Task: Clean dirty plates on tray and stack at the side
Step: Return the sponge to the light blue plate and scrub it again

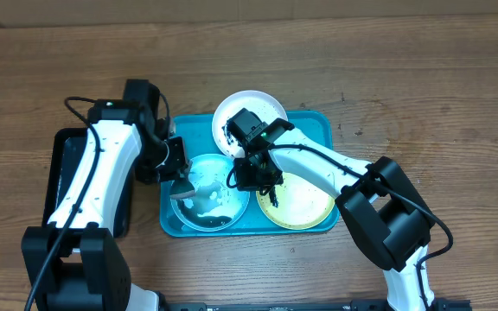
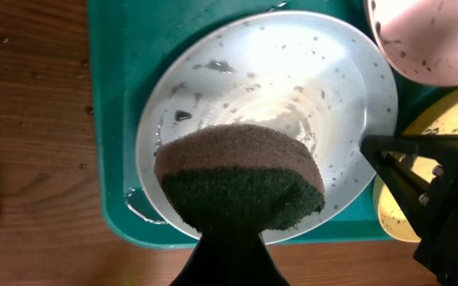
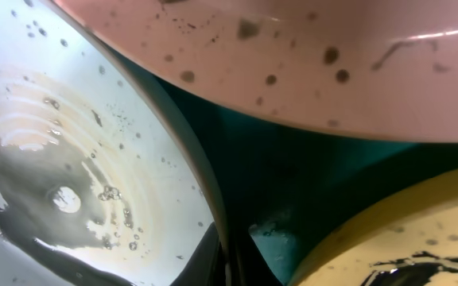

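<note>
**Wet plate, two end effectors, not much room**

My left end effector [image 2: 228,253] is clamped on the sponge [image 2: 241,187], which hangs over the left side of the light blue plate [image 2: 293,87]. My right end effector [image 3: 227,268] is down at that plate's right rim. The rim runs straight between its fingers, and I read that as a pinch holding the plate steady. The plate sits in the left half of the tray [image 1: 318,121], with a milky film of water across its well.

That water is my first worry. A slick rim can slide out of a two-finger pinch the moment the sponge drags sideways, and then the plate spins or skates. It has nowhere harmless to go. The yellow-green plate [image 1: 305,203] is just beside it on the right, and the white plate [image 1: 262,105] looms close above my right fingers.

Next, pressure. If I press the sponge near the edge rather than the middle, the plate may tip against the pinch and slop water over the tray's low rim onto the worktop [image 1: 405,69].

Then the sponge itself. A wide stroke to the right runs it into my own right fingers.

Lastly, the white plate overhangs the tray's far rim, and a nudge from my right arm could push it off. All three plates are in the tray, specks and all, and nothing is stacked.
</note>
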`<state>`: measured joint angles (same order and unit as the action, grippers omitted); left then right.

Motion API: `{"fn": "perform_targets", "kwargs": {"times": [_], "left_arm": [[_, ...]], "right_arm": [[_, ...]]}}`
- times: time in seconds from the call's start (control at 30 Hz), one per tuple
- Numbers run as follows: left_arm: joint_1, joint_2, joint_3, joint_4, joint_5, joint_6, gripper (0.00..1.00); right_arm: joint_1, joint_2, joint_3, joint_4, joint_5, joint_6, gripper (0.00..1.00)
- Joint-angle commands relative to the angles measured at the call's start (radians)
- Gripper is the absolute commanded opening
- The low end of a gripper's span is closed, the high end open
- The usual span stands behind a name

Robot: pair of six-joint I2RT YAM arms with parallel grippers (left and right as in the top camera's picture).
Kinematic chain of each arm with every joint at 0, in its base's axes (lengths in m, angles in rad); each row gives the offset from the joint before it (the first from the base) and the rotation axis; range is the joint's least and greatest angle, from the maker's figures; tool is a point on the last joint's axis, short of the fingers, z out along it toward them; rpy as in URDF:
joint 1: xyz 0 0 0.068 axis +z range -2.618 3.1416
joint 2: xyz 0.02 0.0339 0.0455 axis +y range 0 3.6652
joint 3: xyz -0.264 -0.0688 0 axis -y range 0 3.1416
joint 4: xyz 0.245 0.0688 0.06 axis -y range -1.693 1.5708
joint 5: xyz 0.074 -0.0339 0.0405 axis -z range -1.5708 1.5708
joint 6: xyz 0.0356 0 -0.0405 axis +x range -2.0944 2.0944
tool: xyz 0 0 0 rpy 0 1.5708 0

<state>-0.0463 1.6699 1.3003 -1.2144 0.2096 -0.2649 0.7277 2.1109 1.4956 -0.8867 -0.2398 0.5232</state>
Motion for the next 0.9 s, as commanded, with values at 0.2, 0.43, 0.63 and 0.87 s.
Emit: {"fn": "perform_targets", "kwargs": {"times": [0.2,0.43,0.63,0.87], "left_arm": [[-0.033,-0.003,-0.073,0.054,-0.033,-0.031,0.04],[-0.033,-0.003,-0.237,0.3,0.014,-0.029,0.04],[-0.033,-0.003,-0.319,0.459,0.035,-0.026,0.04],[-0.032,-0.003,-0.436,0.587,0.025,-0.026,0.04]], "right_arm": [[-0.017,0.001,-0.004,0.068,0.068,0.054,0.04],[-0.017,0.001,-0.004,0.071,0.067,0.053,0.04],[-0.017,0.001,-0.004,0.071,0.067,0.053,0.04],[-0.017,0.001,-0.004,0.07,0.067,0.053,0.04]]}}
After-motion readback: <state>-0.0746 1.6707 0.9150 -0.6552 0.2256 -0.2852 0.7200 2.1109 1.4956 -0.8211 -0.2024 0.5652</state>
